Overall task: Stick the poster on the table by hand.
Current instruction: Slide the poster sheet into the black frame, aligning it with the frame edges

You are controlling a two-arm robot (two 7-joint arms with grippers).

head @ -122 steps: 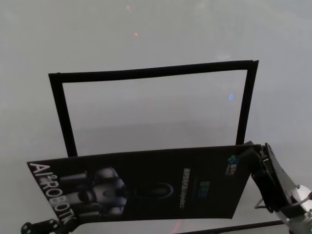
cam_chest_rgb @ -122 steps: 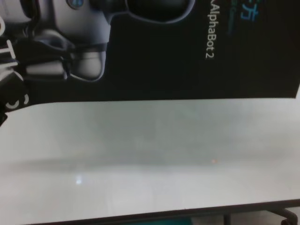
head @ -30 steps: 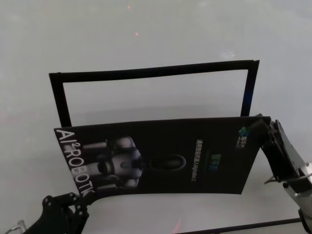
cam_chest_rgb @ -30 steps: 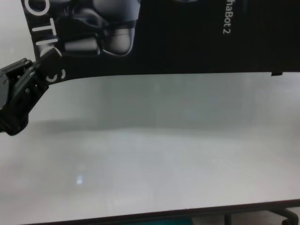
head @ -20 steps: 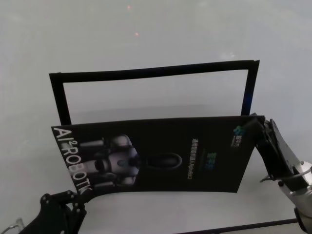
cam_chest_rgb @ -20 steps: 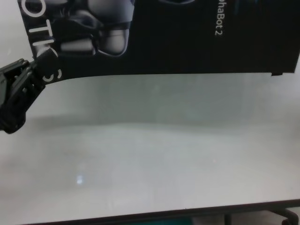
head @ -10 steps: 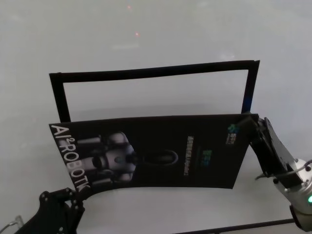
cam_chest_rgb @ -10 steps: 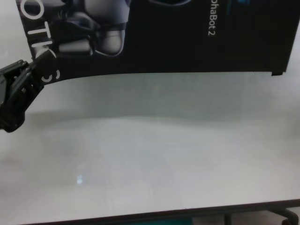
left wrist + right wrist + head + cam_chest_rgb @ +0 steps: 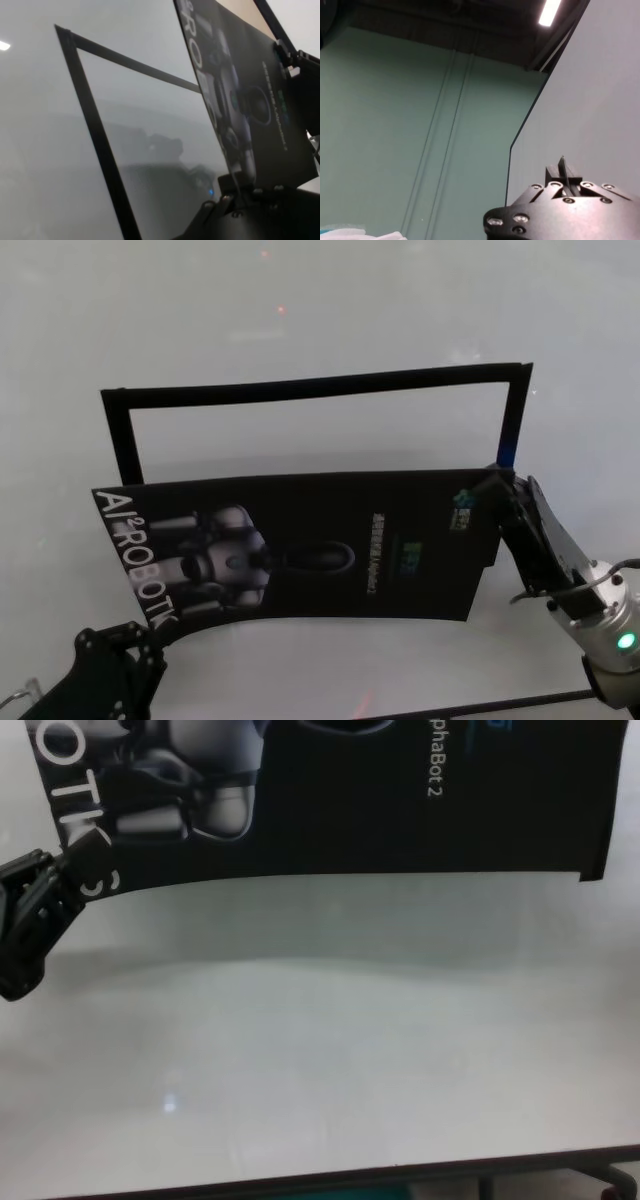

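The poster (image 9: pixel 300 545), black with a grey robot and white lettering, hangs tilted above the white table (image 9: pixel 300 300). My left gripper (image 9: pixel 148 630) is shut on its near left corner by the "ROBOTICS" lettering; this also shows in the chest view (image 9: pixel 62 870) and the left wrist view (image 9: pixel 235 189). My right gripper (image 9: pixel 492 482) is shut on the poster's far right corner. In the right wrist view the sheet's thin edge stands between the closed fingers (image 9: pixel 555 186). The chest view shows the poster's lower edge (image 9: pixel 350 820) held off the tabletop (image 9: pixel 320 1050).
Narrow black strips lie on the table as an open frame: a far strip (image 9: pixel 310 387), a left strip (image 9: pixel 125 440) and a right strip (image 9: pixel 510 420). The poster overlaps the frame's near part. The table's near dark edge (image 9: pixel 330 1180) runs along the bottom.
Both grippers have carried the poster to the left over the last second. Its right end now sits inside the right strip. Both grips are unchanged.
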